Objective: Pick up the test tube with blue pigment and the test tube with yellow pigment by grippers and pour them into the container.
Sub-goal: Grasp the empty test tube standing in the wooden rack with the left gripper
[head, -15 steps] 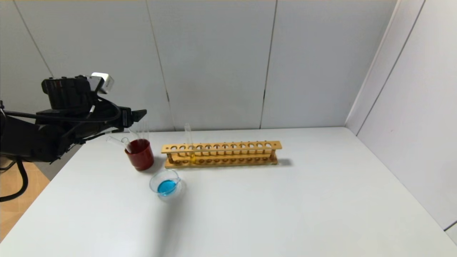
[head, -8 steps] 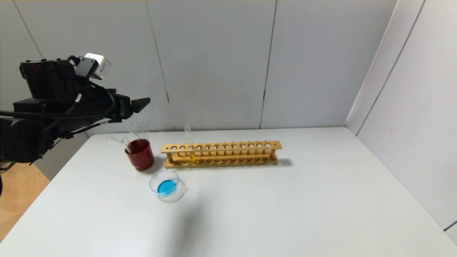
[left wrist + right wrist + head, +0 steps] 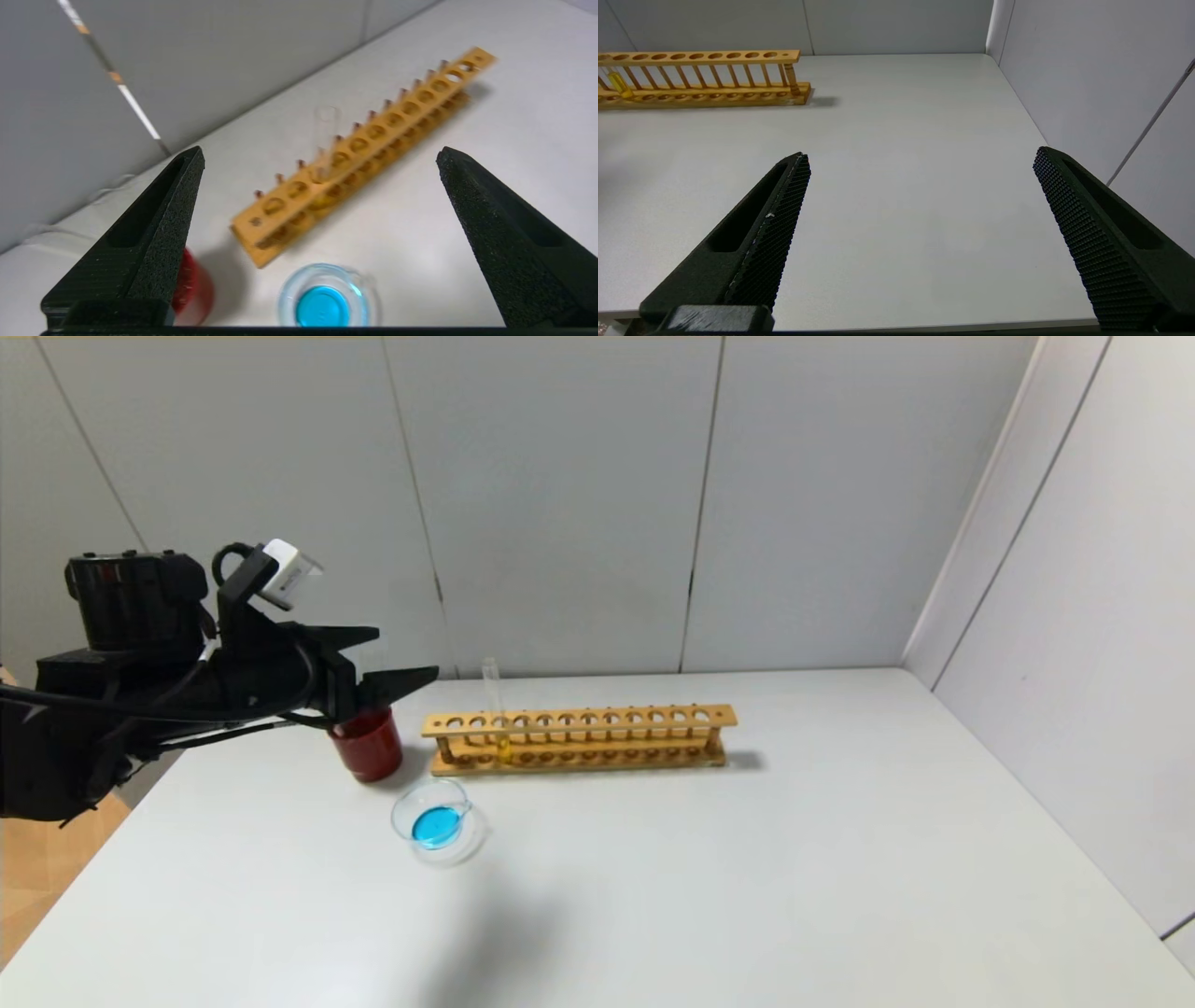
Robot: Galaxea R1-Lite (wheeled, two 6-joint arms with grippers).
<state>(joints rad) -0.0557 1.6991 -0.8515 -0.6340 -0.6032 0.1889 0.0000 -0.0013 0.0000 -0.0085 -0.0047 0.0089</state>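
The test tube with yellow pigment (image 3: 495, 709) stands upright in the wooden rack (image 3: 579, 737), near its left end; it also shows in the left wrist view (image 3: 325, 135) and the right wrist view (image 3: 619, 84). The container (image 3: 434, 823), a low clear dish, holds blue liquid in front of the rack (image 3: 327, 298). No tube with blue liquid shows. My left gripper (image 3: 407, 653) is open and empty in the air above the red cup, left of the rack (image 3: 321, 151). My right gripper (image 3: 920, 156) is open and empty over bare table, outside the head view.
A dark red cup (image 3: 369, 747) stands left of the rack, its top hidden behind my left gripper; it also shows in the left wrist view (image 3: 196, 289). The white table (image 3: 747, 896) is walled at the back and right, and its left edge is beside the cup.
My left gripper has turned and swung to the right, now covering the top of the red cup and the clear tubes in it. The rack, tube and dish have not moved.
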